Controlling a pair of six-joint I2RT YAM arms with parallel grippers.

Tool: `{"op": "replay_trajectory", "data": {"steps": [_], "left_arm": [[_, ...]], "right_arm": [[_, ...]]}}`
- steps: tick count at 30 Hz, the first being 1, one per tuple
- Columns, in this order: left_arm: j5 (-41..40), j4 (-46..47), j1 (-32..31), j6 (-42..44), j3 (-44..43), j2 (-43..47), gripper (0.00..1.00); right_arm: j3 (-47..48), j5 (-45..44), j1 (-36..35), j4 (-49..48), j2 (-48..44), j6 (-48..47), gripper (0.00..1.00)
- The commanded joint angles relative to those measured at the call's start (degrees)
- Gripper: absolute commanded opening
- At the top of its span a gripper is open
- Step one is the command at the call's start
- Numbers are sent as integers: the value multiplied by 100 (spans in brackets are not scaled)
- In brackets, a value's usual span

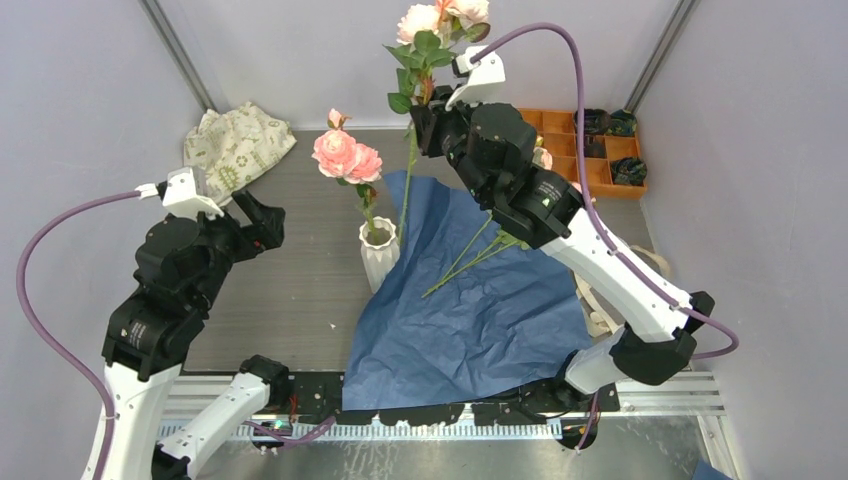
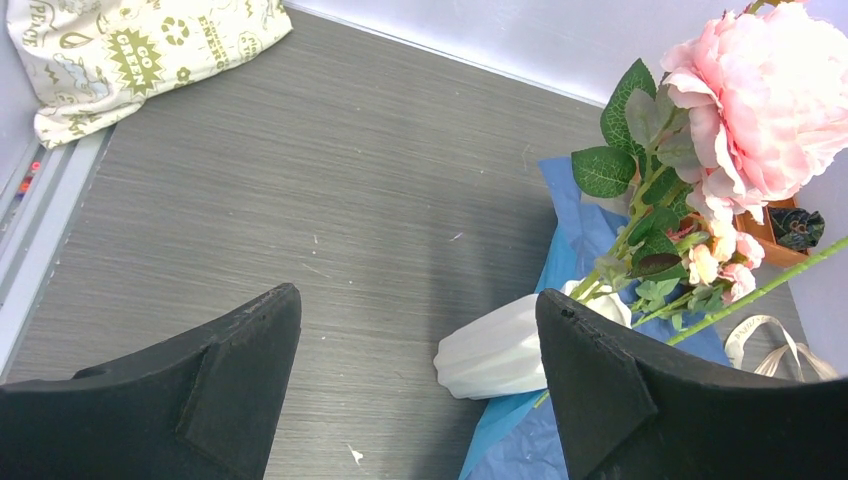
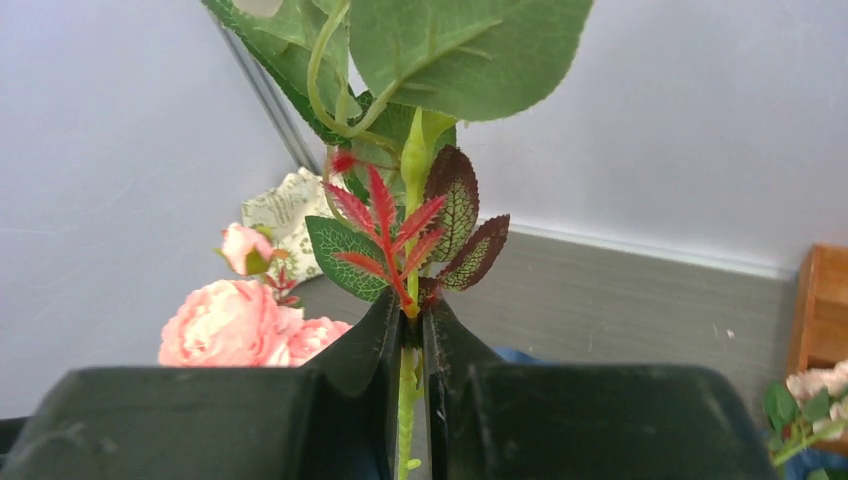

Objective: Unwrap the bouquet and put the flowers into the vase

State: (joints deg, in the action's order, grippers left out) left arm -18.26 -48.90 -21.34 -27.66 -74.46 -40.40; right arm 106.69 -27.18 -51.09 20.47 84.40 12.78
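The white ribbed vase [image 1: 379, 253] stands at the left edge of the spread blue wrapping paper [image 1: 470, 310] and holds one pink rose [image 1: 346, 156]. My right gripper [image 1: 428, 110] is raised behind the vase, shut on the green stem [image 3: 406, 400] of a peach rose [image 1: 440, 18]. That stem hangs down toward the paper, right of the vase mouth. More flowers lie on the paper, their stems [image 1: 470, 255] partly under the right arm. My left gripper [image 1: 262, 222] stands open and empty left of the vase [image 2: 500, 350], apart from it.
A cream patterned cloth [image 1: 237, 143] lies at the back left. An orange compartment tray [image 1: 590, 150] sits at the back right. A beige ribbon [image 2: 770, 340] lies on the right beside the paper. Grey walls close in both sides.
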Motion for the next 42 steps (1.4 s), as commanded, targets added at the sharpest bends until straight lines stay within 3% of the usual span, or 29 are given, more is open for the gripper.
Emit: {"op": "replay_trajectory", "data": {"steps": [1,9,15,30,35,42], "left_arm": [[-81,68,22,12,-188,67,88],[-166,13,24,68,-226,97,88],[-204,2,21,85,-245,109,88],[-155,35,25,64,-205,73,88],[-175,13,25,59,-226,105,88],[-128,13,25,41,-204,100,88]], "right_arm": [[-281,-150,-183,-1232,-280,-637,1],[-315,-43,-305,-1996,80,-1037,1],[266,33,-344,-1860,332,-1136,1],[436,199,-624,-1659,16,-1295,1],[12,187,-630,-1817,-166,-1114,1],[-1394,268,-630,-2805,-452,-983,1]]}}
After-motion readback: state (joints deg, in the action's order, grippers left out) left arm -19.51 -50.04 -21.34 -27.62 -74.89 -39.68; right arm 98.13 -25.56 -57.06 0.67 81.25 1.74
